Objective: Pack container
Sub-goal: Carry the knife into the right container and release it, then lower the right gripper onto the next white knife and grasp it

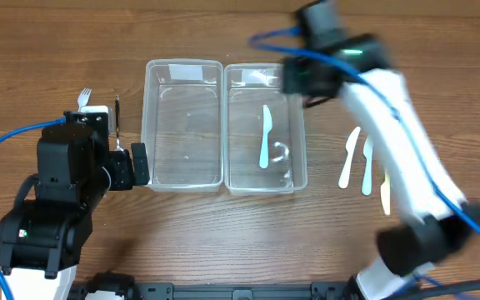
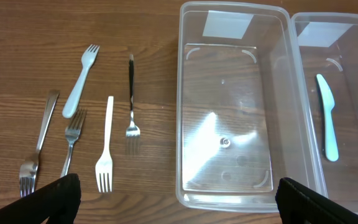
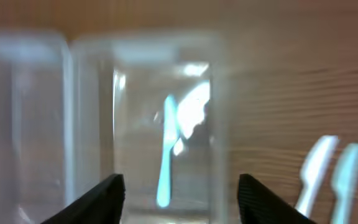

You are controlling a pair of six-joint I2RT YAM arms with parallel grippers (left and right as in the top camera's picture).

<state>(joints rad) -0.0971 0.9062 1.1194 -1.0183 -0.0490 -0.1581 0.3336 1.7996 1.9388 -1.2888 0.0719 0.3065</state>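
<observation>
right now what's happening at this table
Cutlery is being packed into two clear containers. A light blue knife lies in the right container; the left container is empty. The right gripper hangs open by the right container, holding nothing. The left gripper is open near the forks, none picked up. More knives lie at the right.

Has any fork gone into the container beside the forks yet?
No, the left wrist view shows that container bare inside, and only a blue knife lies in the neighbouring container.
</observation>
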